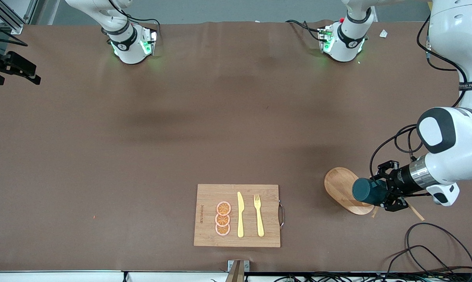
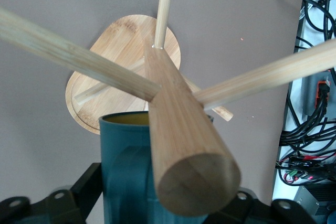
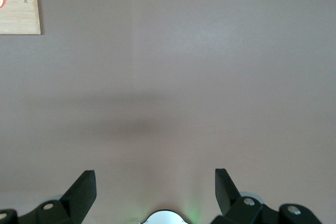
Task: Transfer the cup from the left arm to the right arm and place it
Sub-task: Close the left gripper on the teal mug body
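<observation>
The cup (image 1: 367,190) lies on its side in my left pincer (image 1: 382,192), between fingers just starting to close, and still hangs on the wooden peg rack (image 1: 343,188) at the left arm's end of the desk (image 1: 142,137). In my left wrist view the cup's (image 2: 128,166) yellowish rim sits right against the rack's thick central post (image 2: 181,145), with pegs spreading out above the oval base (image 2: 113,51). My right pincer (image 3: 155,190) hangs wide, holding nothing, over bare desk while that arm waits. Nearer the front camera lies a cutting board (image 1: 238,215) carrying orange slices (image 1: 223,218), a yellow knife (image 1: 240,214) and a yellow fork (image 1: 258,215).
</observation>
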### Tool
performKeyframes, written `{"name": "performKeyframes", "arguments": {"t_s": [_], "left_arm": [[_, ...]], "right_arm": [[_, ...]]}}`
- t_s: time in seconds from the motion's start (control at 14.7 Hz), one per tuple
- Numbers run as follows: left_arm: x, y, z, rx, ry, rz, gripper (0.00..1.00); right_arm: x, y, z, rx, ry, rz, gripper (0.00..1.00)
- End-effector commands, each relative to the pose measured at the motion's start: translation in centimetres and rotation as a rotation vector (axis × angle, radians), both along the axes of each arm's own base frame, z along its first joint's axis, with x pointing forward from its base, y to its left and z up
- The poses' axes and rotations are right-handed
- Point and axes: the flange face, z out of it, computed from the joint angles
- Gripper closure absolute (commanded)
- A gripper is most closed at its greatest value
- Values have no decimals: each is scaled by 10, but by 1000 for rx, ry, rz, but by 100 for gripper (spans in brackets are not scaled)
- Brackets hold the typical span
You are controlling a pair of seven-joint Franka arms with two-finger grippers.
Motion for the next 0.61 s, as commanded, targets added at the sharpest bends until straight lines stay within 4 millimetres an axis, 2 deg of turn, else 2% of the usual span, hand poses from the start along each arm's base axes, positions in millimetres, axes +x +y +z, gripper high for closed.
{"name": "performKeyframes", "arguments": {"t_s": [0.0,0.14,0.54], "left_arm": [[3,-4,1,-16,-7,18,34],[4,-3,0,-17,-6,18,42],[2,-9,12,-21,-17,14,43]], "right_arm": [[-1,-2,5,-3,-8,-4,0],[0,-3,6,-4,-11,-9,0],[1,-6,9,7,-19,-17,0]]}}
